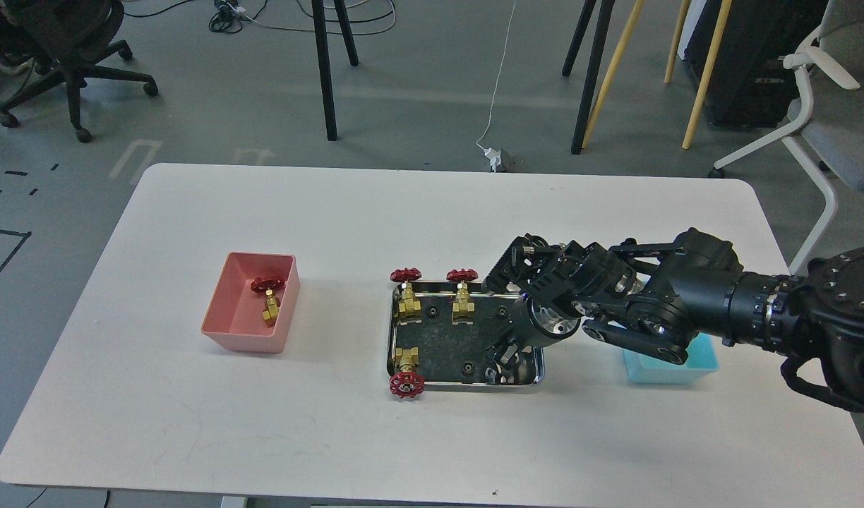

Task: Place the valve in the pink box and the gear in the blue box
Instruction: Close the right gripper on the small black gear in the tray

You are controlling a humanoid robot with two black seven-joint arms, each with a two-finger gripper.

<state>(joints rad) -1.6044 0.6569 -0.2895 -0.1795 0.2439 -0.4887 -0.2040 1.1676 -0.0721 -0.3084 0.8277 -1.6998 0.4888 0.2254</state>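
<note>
Prob. a lab/office: grey floor, office chairs, loose cables.

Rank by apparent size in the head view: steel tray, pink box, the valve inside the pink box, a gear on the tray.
1. Steel tray
2. Pink box
3. Valve in the pink box
4. Gear on the tray, a tiny black dot

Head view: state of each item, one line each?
Pink box: holds one valve, lying on its side.
Steel tray: three valves, two at the far edge, one at the near left corner; small black gears loose on it.
Blue box: mostly hidden by the arm, contents unseen.
Right claw: over the tray's right end, open, holding nothing visible.
Left claw: not in view.
</note>
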